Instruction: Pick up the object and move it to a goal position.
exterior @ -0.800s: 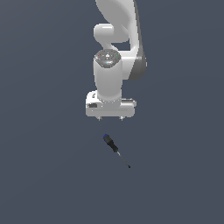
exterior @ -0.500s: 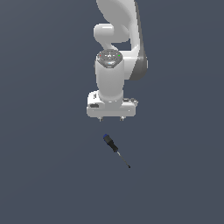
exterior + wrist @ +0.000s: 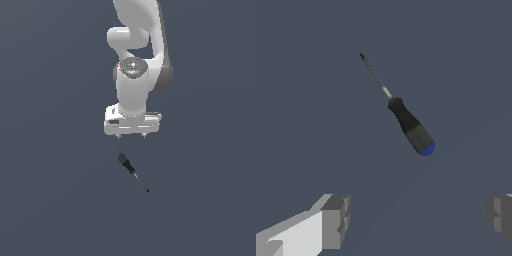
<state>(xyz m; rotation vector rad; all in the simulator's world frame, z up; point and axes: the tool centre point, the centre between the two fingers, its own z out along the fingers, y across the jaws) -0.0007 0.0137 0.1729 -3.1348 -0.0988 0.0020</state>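
Gripper [image 3: 131,135]: jaws spread wide, empty, above the floor.
Screwdriver [image 3: 131,170]: flat on floor [image 3: 55,200], apart from fingers [image 3: 335,221].

A tiny screwdriver [image 3: 132,171]: black handle, blue end cap, thin dark shaft ending in a fine tip. Lies flat on the plain grey-blue ground, just below centre of the exterior view, set on a diagonal with cap toward upper left and tip toward lower right. Untouched, resting alone, nothing gripping it.
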